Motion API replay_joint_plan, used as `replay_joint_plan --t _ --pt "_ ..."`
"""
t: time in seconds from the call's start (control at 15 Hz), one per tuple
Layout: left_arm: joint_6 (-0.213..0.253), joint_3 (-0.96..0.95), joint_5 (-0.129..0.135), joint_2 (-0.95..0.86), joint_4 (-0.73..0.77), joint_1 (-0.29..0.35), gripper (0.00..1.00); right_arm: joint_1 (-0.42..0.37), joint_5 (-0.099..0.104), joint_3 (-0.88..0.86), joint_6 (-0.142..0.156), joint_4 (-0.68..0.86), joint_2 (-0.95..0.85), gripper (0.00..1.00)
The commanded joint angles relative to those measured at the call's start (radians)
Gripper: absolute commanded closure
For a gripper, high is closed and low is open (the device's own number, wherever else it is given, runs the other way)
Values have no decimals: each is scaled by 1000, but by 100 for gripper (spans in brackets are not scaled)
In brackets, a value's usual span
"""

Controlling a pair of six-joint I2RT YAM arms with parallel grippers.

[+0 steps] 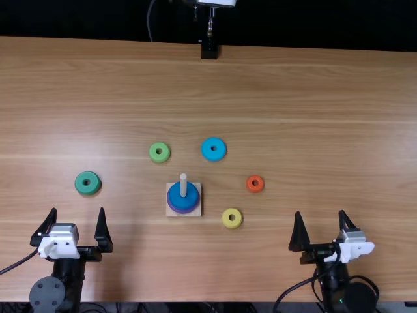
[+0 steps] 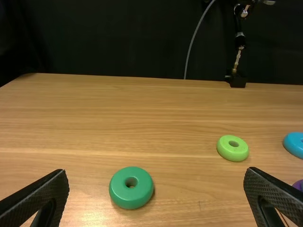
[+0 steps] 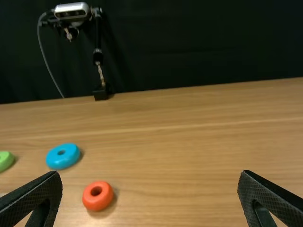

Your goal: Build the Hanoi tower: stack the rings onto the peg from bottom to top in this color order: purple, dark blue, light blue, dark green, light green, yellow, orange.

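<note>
My left gripper (image 1: 77, 228) is open near the table's front left, nearer the front edge than the dark green ring (image 1: 87, 183); the left wrist view has this gripper (image 2: 156, 189) too. Open at the front right is my right gripper (image 1: 320, 228), seen also as the gripper (image 3: 149, 189) in its wrist view. A square wooden base (image 1: 171, 211) holds an upright peg (image 1: 184, 185). Around the peg, a dark blue ring (image 1: 187, 203) lies on a purple ring (image 1: 183, 212). Loose on the table are light green (image 1: 159, 152), light blue (image 1: 214, 149), orange (image 1: 255, 184) and yellow (image 1: 232, 218) rings.
The wooden table (image 1: 313, 98) has a black stand (image 1: 209, 50) at its far edge, with a cable (image 2: 191, 41) beside it. Bare wood lies between the loose rings and that edge. Cables run near both arm bases.
</note>
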Motion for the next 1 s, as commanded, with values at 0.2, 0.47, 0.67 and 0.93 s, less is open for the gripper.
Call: replay_joint_plan --t 0.2,0.47,0.67,0.93 --pt "5 -34 0 -11 -1 -6 0 -12 -17 6 -2 205 -11 0" --pt "5 -34 0 -11 -1 -6 0 -12 -11 66 9 229 -11 0" --pt "5 -34 0 -11 -1 -4 0 -10 -8 201 14 218 -11 0" --pt "5 -34 0 -11 -1 -6 0 2 -10 403 10 170 282 0"
